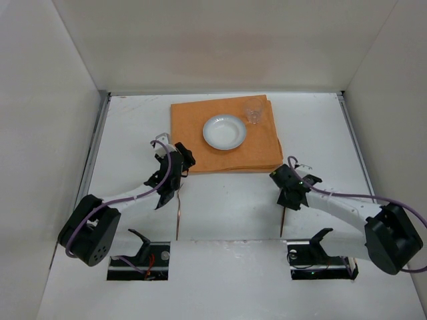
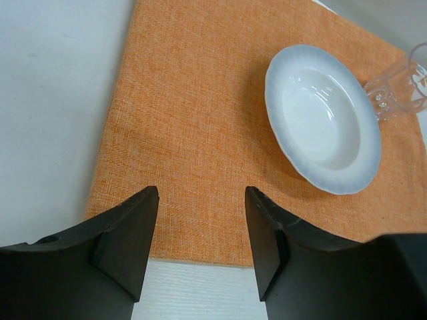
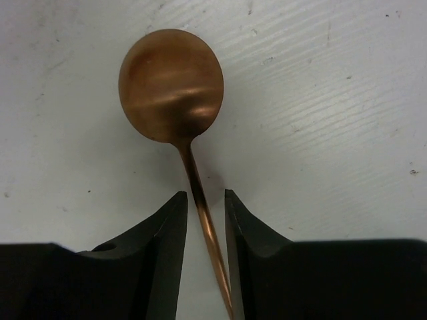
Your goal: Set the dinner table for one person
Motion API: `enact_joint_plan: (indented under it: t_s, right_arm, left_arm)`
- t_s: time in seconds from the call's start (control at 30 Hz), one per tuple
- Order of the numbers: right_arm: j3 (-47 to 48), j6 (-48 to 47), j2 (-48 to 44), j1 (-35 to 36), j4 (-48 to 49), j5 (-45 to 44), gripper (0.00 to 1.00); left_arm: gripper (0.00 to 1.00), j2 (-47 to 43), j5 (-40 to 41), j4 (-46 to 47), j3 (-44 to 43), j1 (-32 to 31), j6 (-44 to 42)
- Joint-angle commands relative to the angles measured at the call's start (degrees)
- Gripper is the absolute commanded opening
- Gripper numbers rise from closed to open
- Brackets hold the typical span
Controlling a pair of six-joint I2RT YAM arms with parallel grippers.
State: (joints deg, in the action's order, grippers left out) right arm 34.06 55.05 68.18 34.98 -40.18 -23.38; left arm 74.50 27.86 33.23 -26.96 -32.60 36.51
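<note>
Two pieces, plate (image 1: pixel 224 132) and glass (image 1: pixel 253 116), sit on the orange cloth (image 1: pixel 190 140) at the far middle of the worktop (image 1: pixel 133 127). Cutlery is not yet placed: my right tool (image 3: pixel 205 197) straddles the handle of the copper spoon (image 3: pixel 171 87), and I cannot tell if it grips. My left tool (image 2: pixel 201 193) hangs open, empty.

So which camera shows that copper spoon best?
The right wrist view: the spoon fills the frame, bowl up close, handle running between the fingers of the right gripper. The top view shows only its thin handle; the left wrist view misses it.
</note>
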Motion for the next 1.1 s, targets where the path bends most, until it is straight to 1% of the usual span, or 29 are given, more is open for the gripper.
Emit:
enact_joint_plan:
  t_s: [0.0, 0.03, 0.13, 0.17, 0.2, 0.23, 0.33, 0.47, 0.6, 0.73, 0.83, 1.07]
  right_arm:
    - [2.7, -0.5, 1.5, 0.5, -0.7, 1.0, 0.33]
    - [2.8, -1.0, 2.0, 0.0, -0.5, 1.5, 0.32]
    - [2.9, -1.0, 2.0, 0.0, -0.5, 1.5, 0.32]
    - [4.2, -3.8, 4.5, -0.7, -0.2, 2.4, 0.19]
    - [4.8, -4.2, 4.9, -0.8, -0.3, 2.1, 0.15]
    - [5.3, -4.4, 4.9, -0.8, -0.7, 1.7, 0.12]
    - [7.1, -4.8, 3.7, -0.6, -2.6, -1.3, 0.08]
    - [12.2, -9.2, 3.0, 0.1, -4.2, -5.1, 0.07]
    - [19.3, -18.1, 5.0, 0.1, 0.9, -6.2, 0.07]
    - [26.5, -28.9, 12.8, -2.3, 9.1, -3.7, 0.07]
    - [32.9, -34.1, 19.7, -5.1, 12.8, -0.9, 0.07]
    - [48.5, -42.0, 33.9, -10.9, 13.6, 6.3, 0.07]
  left_arm:
    - [0.52, -1.9, -0.3, 2.3, 0.8, 0.4, 0.8]
    - [0.52, -1.8, -0.3, 2.3, 0.8, 0.4, 0.9]
    - [0.52, -1.9, -0.6, 2.3, 0.9, 0.7, 1.2]
    - [0.52, -1.9, -0.7, 2.3, 0.9, 0.8, 1.3]
    - [0.52, -1.9, -0.8, 2.3, 0.9, 1.0, 1.3]
    - [0.52, -1.9, -0.8, 2.3, 0.9, 1.1, 1.4]
    - [0.52, -1.6, -1.0, 2.3, 0.9, 1.3, 1.5]
    - [0.52, -0.9, -1.4, 2.5, 0.9, 1.4, 1.7]
    - [0.52, -1.0, -1.6, 2.4, 0.9, 1.5, 1.8]
    - [0.52, -0.8, -1.6, 2.7, 0.9, 1.6, 1.8]
    - [0.52, -0.4, -1.6, 2.6, 0.9, 1.4, 1.8]
    - [0.52, -0.7, -1.6, 2.7, 0.9, 1.2, 1.8]
